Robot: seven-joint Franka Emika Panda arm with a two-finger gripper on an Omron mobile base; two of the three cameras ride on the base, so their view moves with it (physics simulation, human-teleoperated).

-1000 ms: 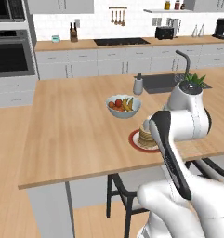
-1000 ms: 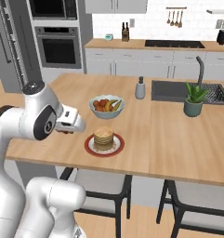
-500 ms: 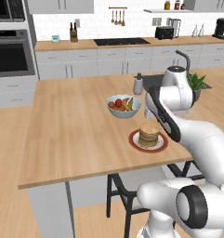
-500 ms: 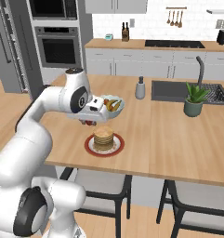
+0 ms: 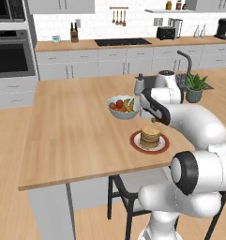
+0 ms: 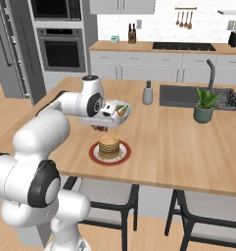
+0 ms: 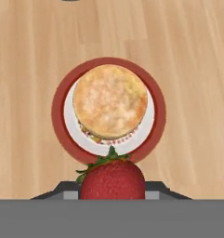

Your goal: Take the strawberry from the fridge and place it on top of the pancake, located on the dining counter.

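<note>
The claw (image 7: 112,193) is closed on the strawberry (image 7: 112,179), gripping its plump sides. It looks light, soft and easily bruised, so a gentle hold suits. Beyond, the pancake (image 7: 110,101) waits on the worktop (image 7: 192,69).

Strawberry (image 7: 112,179) in gripper (image 7: 112,189), above pancake stack (image 7: 110,100) on red-rimmed plate (image 7: 155,111), wood counter (image 7: 192,69).

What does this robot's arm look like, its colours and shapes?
The arm is glossy white, built of thick rounded segments with bulbous elbows. Flat dark grey to black discs cap its joints, and a dark band runs along the forearm link in the left base view. The gripper is a boxy white hand with small dark jaws. No cables show.
</note>
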